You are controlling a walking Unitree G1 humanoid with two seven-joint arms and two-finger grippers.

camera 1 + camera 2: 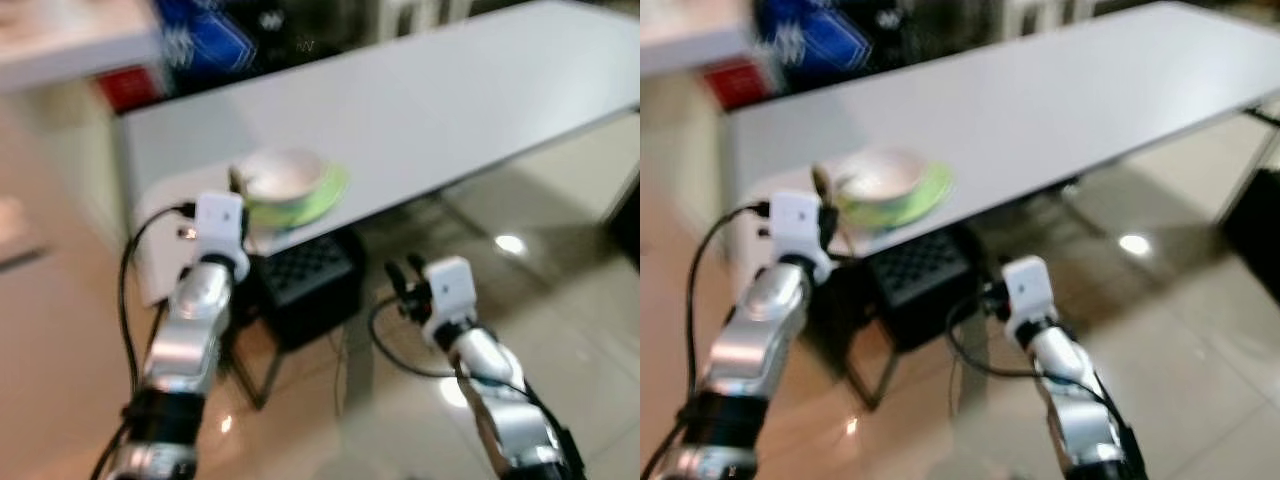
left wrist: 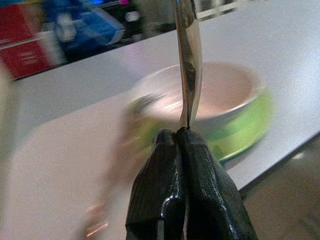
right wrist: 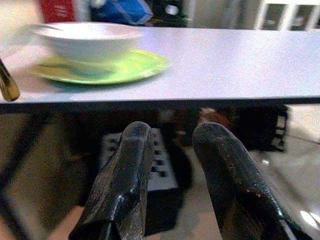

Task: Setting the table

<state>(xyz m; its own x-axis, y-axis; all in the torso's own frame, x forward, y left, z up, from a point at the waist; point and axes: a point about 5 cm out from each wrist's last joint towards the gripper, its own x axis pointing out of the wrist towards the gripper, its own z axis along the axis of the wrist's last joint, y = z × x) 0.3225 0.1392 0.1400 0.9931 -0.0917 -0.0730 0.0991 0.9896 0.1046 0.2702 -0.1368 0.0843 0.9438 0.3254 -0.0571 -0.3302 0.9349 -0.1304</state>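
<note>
A white bowl (image 1: 283, 176) sits on a green plate (image 1: 325, 195) near the corner of the white table (image 1: 450, 100). My left gripper (image 2: 181, 132) is shut on the handle of a shiny metal utensil (image 2: 189, 60), which stands upright just beside the bowl on its near left. The utensil's golden end (image 3: 7, 82) also shows in the right wrist view. My right gripper (image 3: 172, 135) is open and holds nothing. It hangs below the table's front edge, to the right of the plate. The views are blurred.
A black crate (image 1: 310, 275) stands on the floor under the table, between my arms. Red (image 1: 130, 88) and blue (image 1: 205, 40) boxes lie beyond the table's far side. The glossy tiled floor (image 1: 560, 270) stretches to the right.
</note>
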